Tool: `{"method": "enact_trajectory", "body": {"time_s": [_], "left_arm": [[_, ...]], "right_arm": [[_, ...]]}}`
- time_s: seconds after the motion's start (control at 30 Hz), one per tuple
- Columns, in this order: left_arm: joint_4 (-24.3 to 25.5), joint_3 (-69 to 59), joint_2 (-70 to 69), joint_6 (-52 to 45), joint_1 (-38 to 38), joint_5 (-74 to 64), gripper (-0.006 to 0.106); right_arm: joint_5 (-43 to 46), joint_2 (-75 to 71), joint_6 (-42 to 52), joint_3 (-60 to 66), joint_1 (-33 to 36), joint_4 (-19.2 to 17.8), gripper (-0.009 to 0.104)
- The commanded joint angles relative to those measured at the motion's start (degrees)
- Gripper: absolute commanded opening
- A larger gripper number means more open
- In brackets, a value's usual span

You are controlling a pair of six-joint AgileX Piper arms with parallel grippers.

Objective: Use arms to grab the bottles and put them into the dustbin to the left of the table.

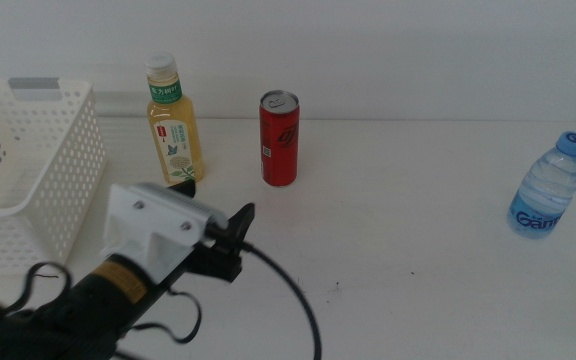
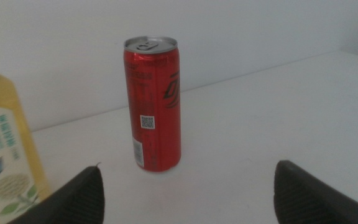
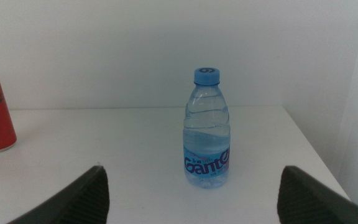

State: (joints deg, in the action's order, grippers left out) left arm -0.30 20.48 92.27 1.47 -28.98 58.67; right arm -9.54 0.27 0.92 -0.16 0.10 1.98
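Middle view: the dustbin (image 1: 30, 170) sits left of the red can (image 1: 279, 139), the tea bottle (image 1: 174, 122) between them. My left gripper (image 1: 218, 240), fingers spread, hovers before the can. The water bottle (image 1: 549, 186) stands far right, facing my right gripper's (image 3: 191, 199) spread fingers.

We see a plain white wall (image 1: 418, 50) behind the bench (image 1: 418, 250), bare and evenly lit. The bench top is flat and white, with a few small dark specks near its front in the middle view. Soft, diffuse light falls from above and casts only faint shadows on the surface. In the right wrist view the bench ends at a straight edge (image 3: 316, 155), and beyond it we see a pale, featureless surface that we cannot identify.
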Motion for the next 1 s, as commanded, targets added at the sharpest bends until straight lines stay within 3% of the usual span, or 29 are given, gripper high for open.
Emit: {"method": "enact_trajectory", "body": {"time_s": [0.0, 0.63, 0.97], "left_arm": [[-0.57, 2.95, 3.12, 0.21, -0.2, 1.27, 0.094], [-6.08, 20.66, 21.53, 0.31, -0.08, 1.1, 0.094], [-5.82, 27.5, 28.42, 0.31, 0.48, 1.94, 0.094]], "right_arm": [[0.52, -0.27, 0.22, 0.16, -0.21, -0.34, 0.091], [0.52, -0.27, 0.22, 0.16, -0.21, -0.34, 0.091], [0.52, -0.27, 0.22, 0.16, -0.21, -0.34, 0.091]]}}
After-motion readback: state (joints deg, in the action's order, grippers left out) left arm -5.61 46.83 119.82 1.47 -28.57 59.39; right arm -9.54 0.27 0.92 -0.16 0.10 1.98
